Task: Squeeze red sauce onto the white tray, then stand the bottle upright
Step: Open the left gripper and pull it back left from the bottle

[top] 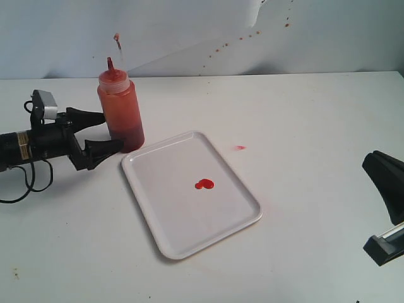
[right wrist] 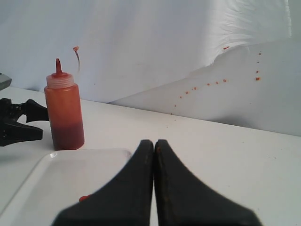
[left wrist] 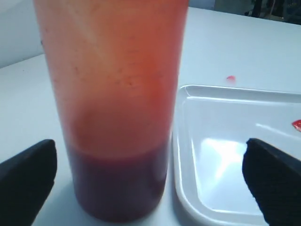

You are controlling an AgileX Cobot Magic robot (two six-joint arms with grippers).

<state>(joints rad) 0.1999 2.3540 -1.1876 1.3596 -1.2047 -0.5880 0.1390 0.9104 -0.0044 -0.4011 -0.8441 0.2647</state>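
At the left of the exterior view, the left gripper (top: 112, 130) is spread around the upright bottle (top: 120, 101) without pinching it. The bottle stands just beside the upper-left corner of the white tray (top: 158, 237). The red sauce (top: 204, 184) lies mid-tray. At the right edge, the right gripper (right wrist: 154, 142) is pressed together.

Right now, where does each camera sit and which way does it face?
Exterior view: raised, looking down on bottle, white tray, red sauce; left arm and right arm at the edges.
Left wrist view: low behind open left gripper, bottle close up.
Right wrist view: behind the shut right gripper, facing the bottle across the tray.
All share bottle and tray.
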